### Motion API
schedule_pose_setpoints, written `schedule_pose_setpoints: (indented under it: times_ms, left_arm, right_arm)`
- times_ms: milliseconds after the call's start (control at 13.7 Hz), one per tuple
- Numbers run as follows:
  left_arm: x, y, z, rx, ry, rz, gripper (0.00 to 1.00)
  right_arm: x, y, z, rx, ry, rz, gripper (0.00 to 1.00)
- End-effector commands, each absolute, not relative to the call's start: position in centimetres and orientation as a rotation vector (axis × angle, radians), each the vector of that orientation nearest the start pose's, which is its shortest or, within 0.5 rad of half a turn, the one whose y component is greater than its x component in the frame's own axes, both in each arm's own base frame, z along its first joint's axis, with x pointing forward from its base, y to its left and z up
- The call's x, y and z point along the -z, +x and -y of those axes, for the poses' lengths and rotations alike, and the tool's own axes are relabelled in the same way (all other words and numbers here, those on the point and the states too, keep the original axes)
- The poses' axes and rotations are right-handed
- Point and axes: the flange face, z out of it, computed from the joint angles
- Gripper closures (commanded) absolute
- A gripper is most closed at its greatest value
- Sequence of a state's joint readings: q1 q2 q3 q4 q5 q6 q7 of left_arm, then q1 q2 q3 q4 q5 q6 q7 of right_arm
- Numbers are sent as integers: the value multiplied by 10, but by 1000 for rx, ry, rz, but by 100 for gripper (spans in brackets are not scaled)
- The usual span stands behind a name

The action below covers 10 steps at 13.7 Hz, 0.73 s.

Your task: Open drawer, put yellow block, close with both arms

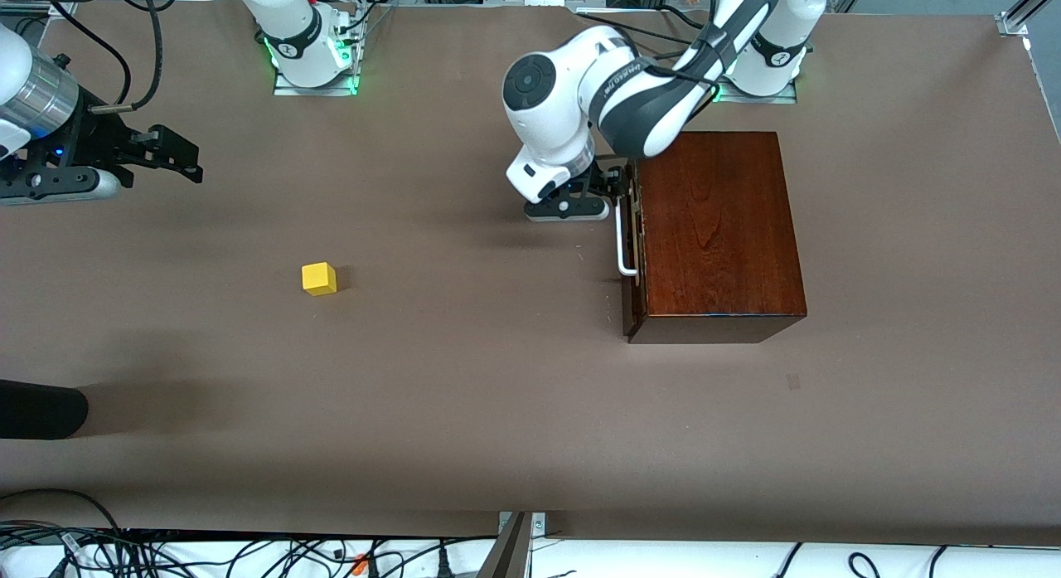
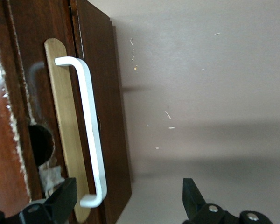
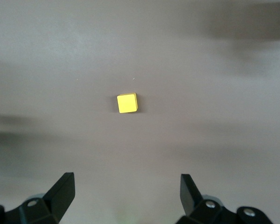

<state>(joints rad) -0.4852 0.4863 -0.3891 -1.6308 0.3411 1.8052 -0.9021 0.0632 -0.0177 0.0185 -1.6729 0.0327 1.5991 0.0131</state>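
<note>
Mahogany box sits right of centre in the front view, its drawer shut, white handle facing the open table. Left gripper is right at that handle, fingers spread. Yellow block waits mid-left, well apart from the box. Right gripper hangs at the upper left, jaws wide, block below it. Risk: closing off-centre, so the handle slips free and the whole box drags.

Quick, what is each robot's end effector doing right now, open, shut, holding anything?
Left end effector: open, empty, at the drawer handle.
Right end effector: open, empty, over the table, yellow block in its wrist view.
</note>
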Motion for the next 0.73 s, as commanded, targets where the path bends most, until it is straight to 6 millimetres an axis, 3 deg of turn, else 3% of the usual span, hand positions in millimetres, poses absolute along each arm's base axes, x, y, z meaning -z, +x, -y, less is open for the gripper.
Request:
schedule_pose_setpoints:
  times_ms: [0,219,656]
  left_arm:
    - [-313,456,455,-76,-2814,-164,0]
    - [-295,464,450,-83,-2789,-159,0]
    - [-286,470,451,-77,-2794,-144,0]
  right_arm:
    - [-593,550,-49,-84,-3093,111,0]
    - [-594,550,-48,-79,-3093,108,0]
    - [-592,551,-45,-86,-3093,101,0]
